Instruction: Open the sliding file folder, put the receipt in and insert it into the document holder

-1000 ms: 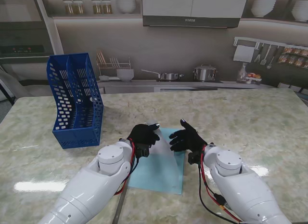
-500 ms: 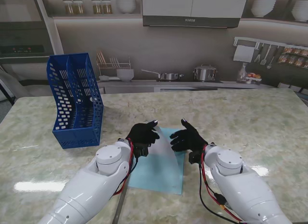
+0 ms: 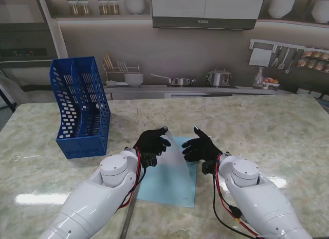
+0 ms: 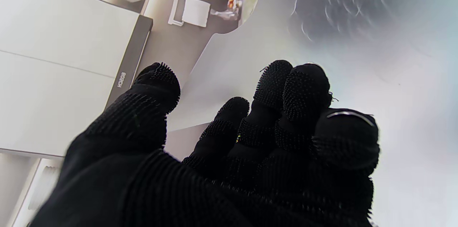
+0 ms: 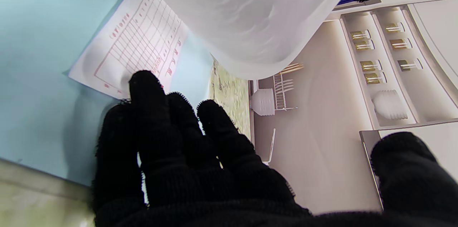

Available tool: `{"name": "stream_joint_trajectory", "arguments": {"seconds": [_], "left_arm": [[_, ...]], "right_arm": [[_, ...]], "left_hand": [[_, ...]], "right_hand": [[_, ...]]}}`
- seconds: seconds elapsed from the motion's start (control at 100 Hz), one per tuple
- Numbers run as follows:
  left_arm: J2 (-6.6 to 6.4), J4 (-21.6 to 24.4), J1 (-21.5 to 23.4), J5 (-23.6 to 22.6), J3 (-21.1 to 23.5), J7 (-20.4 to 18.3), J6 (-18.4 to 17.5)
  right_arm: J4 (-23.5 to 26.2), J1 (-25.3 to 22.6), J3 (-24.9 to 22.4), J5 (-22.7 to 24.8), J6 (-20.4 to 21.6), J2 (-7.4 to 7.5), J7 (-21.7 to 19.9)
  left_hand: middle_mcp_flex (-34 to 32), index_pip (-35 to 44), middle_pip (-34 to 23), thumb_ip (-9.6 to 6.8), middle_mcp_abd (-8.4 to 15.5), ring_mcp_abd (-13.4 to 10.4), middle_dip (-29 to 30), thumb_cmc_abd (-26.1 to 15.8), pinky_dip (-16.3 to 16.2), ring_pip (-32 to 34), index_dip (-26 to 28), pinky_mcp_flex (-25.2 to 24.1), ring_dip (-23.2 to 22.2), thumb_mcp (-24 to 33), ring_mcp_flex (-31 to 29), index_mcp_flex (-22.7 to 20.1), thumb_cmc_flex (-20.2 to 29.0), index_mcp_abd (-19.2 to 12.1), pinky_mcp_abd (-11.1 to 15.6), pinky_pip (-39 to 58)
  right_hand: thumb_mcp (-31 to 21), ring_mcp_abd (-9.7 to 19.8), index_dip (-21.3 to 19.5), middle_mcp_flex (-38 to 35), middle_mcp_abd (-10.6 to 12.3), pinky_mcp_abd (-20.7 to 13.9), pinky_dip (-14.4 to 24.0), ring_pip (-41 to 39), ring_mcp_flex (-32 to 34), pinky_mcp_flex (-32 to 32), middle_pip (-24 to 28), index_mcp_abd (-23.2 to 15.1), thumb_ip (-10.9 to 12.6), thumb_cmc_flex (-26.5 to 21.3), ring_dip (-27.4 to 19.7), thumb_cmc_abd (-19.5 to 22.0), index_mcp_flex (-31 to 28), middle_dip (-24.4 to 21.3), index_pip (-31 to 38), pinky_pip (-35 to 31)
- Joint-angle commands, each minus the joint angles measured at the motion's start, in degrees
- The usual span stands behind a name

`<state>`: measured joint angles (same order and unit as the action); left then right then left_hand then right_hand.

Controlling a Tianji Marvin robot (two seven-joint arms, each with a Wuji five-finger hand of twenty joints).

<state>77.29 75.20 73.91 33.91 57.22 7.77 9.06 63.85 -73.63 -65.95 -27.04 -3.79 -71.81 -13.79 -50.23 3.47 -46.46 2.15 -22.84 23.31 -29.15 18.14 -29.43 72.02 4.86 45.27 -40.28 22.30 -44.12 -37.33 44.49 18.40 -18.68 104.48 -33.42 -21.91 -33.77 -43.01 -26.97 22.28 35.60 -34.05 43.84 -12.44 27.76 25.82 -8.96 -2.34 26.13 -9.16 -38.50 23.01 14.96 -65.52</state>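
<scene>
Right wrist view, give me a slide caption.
Black-gloved right hand hovers over the red-gridded paper receipt under the lifted translucent cover.

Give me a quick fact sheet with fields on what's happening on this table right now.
Folder: light blue file folder lying flat, its translucent cover lifted
Left hand: holding the cover up
Right hand: open, fingers above the receipt
Receipt: lying inside the open folder
Document holder: blue, upright, to the left, farther from me

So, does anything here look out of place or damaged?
Nothing damaged. The folder's translucent cover is bent upward by the left hand, as intended; the receipt lies flat, slightly askew, on the blue sheet.
</scene>
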Motion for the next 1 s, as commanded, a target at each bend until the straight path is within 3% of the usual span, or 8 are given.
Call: {"name": "stream_joint_trajectory", "arguments": {"seconds": [0.0, 0.14, 0.23, 0.28, 0.35, 0.59, 0.75, 0.99], "left_arm": [[0.07, -0.1, -0.2, 0.2, -0.2, -0.5, -0.2], [-0.13, -0.7, -0.3, -0.1, -0.3, -1.7, -0.9], [-0.13, -1.1, -0.3, 0.0, -0.4, -2.0, -1.6], [-0.14, -1.3, -0.3, 0.2, -0.4, -2.3, -1.8], [-0.14, -1.3, -0.2, 0.3, -0.3, -2.3, -1.9], [-0.55, -0.2, 0.5, -1.1, 0.8, -1.4, -1.3], [-1.14, 1.3, 1.8, -3.1, 2.3, -0.6, -0.4], [-1.86, 2.4, 3.2, -5.7, 4.2, -0.2, 1.1]], "right_arm": [[-0.2, -0.7, 0.1, -0.1, -0.7, -0.10, -0.1], [-0.3, -0.7, 0.1, 0.0, -0.8, -0.03, -0.4], [-0.5, -0.6, 0.1, 0.0, -0.7, -0.02, -0.6], [-0.6, -0.6, 0.1, 0.0, -0.7, 0.02, -0.8], [-0.7, -0.5, 0.1, 0.2, -0.7, 0.06, -0.9], [-0.8, -0.4, 0.1, 0.4, -1.3, 0.11, -1.1], [0.0, -0.6, 0.1, 0.9, -3.3, 0.12, -0.3], [-0.1, 0.0, 0.9, 2.6, -5.5, 0.42, -0.7]], "left_hand": [[1.4, -2.1, -0.1, 0.78, -2.1, 11.2, 0.1, -0.7, -2.6, -0.3, -0.9, 1.2, -1.1, -1.0, 2.0, 1.9, -1.2, -4.9, 14.4, 1.3], [2.9, -3.0, -0.6, 0.98, -0.6, 10.1, -0.3, 0.2, -3.4, -0.6, -1.3, -0.3, -1.8, -0.7, 3.3, 5.0, -2.9, -6.5, 15.3, 1.2], [3.6, -3.1, -0.7, 2.09, -0.2, 9.9, -0.6, 0.2, -4.4, -1.4, -1.5, -0.9, -2.9, 1.4, 4.0, 6.3, -7.9, -6.6, 15.5, 0.3], [3.8, -3.2, -0.5, 3.36, -0.1, 9.9, -0.5, -0.1, -4.7, -1.7, -1.7, -1.2, -3.2, 3.7, 4.5, 6.5, -11.4, -5.8, 14.9, -0.2], [4.2, -3.1, -0.3, 3.76, -0.2, 10.1, -0.4, -0.8, -4.7, -2.0, -1.6, -1.6, -3.2, 3.9, 5.0, 6.2, -13.0, -4.9, 14.8, -0.4], [7.1, -2.5, 2.0, 3.93, -1.3, 11.0, 0.4, -1.2, -4.9, -3.4, -1.4, -2.7, -3.4, 4.4, 7.5, 4.3, -12.1, -0.3, 13.6, -1.4], [8.8, -1.8, 3.5, 3.47, -2.9, 12.2, 0.8, -1.7, -5.8, -4.9, -1.0, -4.0, -4.1, 2.1, 9.3, 1.7, -9.6, 3.4, 12.0, -3.0], [9.4, -1.7, 4.0, 3.27, -3.5, 12.8, 1.0, -2.1, -6.1, -5.3, -0.9, -4.2, -4.3, 1.7, 9.8, 1.1, -8.5, 4.3, 11.1, -3.5]], "right_hand": [[1.5, -4.2, 0.1, 0.2, -1.5, 0.7, 0.5, -0.1, -1.3, -0.3, -0.2, -0.4, -1.0, 0.0, 0.7, 1.3, 0.5, 0.6, 0.4, 0.4], [1.5, -4.1, 0.1, 0.1, -1.5, 0.7, 0.5, -0.2, -1.2, -0.3, -0.2, -0.5, -1.0, 0.0, 0.7, 0.8, 0.5, 0.6, 0.4, 0.4], [1.0, -4.1, 0.1, 0.1, -1.4, 0.6, 0.5, -0.1, -1.2, -0.3, -0.2, -0.4, -0.9, 0.0, 0.7, 0.0, 0.6, 0.6, 0.3, 0.4], [0.5, -4.0, 0.1, 0.2, -1.4, 0.6, 0.5, -0.1, -1.2, -0.3, -0.2, -0.5, -0.9, 0.1, 0.7, -0.4, 0.6, 0.6, 0.3, 0.4], [-0.5, -4.0, 0.0, 0.1, -1.3, 0.6, 0.6, -0.1, -1.1, -0.3, -0.2, -0.6, -0.8, 0.2, 0.7, -0.9, 0.6, 0.7, 0.4, 0.5], [-5.1, -4.9, -0.3, 0.2, -1.6, 0.5, 1.4, -2.3, -1.0, -0.8, 0.9, -0.9, -0.9, -0.7, 1.9, -3.4, 0.4, 1.6, 0.6, -1.2], [-8.5, -5.3, -1.0, -0.1, -1.2, 0.6, 3.3, -7.9, -0.3, -2.1, 4.0, -2.0, -0.1, -9.8, 4.7, -7.3, -0.2, 4.0, 1.3, -6.4], [-7.8, -4.1, -2.5, -0.7, 0.0, -1.2, 2.1, -11.9, 1.3, -4.5, 7.1, -3.6, 1.4, -29.5, 5.5, -10.2, -1.1, 5.3, 2.2, -12.0]]}}
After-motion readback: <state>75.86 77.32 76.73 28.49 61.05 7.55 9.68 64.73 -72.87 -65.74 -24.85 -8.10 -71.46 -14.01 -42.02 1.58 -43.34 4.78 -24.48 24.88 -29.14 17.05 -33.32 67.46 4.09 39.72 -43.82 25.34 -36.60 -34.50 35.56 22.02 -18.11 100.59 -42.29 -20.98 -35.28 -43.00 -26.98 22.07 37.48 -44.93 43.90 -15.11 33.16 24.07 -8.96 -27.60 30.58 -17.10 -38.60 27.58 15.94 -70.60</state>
